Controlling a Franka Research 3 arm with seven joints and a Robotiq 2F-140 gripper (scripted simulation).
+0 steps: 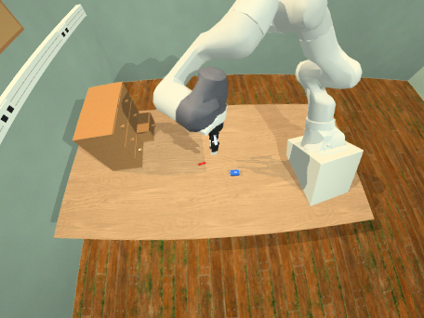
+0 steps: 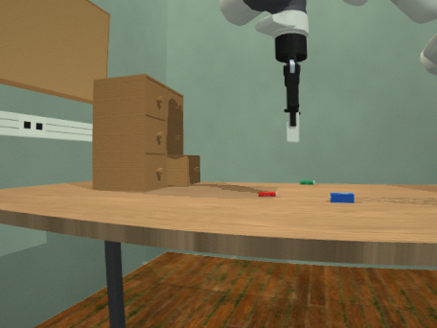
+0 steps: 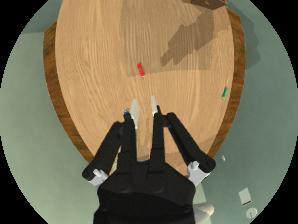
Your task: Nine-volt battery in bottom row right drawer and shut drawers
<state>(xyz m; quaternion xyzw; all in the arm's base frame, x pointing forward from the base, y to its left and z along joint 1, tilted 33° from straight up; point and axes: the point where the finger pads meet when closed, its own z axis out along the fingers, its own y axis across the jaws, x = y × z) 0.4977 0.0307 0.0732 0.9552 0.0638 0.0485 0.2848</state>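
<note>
The nine-volt battery [image 1: 234,173] [image 2: 342,198] is a small blue block lying flat near the middle of the table [image 1: 139,209] [image 2: 192,225]. In the wrist view only a blue sliver shows beside my left finger. My gripper [image 1: 214,150] [image 2: 292,134] [image 3: 144,103] hangs high above the table, pointing down, behind and left of the battery. Its fingers stand a little apart with nothing between them. The wooden chest [image 1: 107,125] [image 2: 125,134] stands upright at the table's left. Its bottom right drawer [image 1: 145,123] [image 2: 184,170] is pulled partly out; the others are shut.
A small red item [image 1: 202,163] [image 2: 267,194] [image 3: 140,68] lies between the chest and the battery. A small green item [image 2: 307,182] [image 3: 225,90] lies farther back. The robot's white base [image 1: 324,169] stands on the table's right side.
</note>
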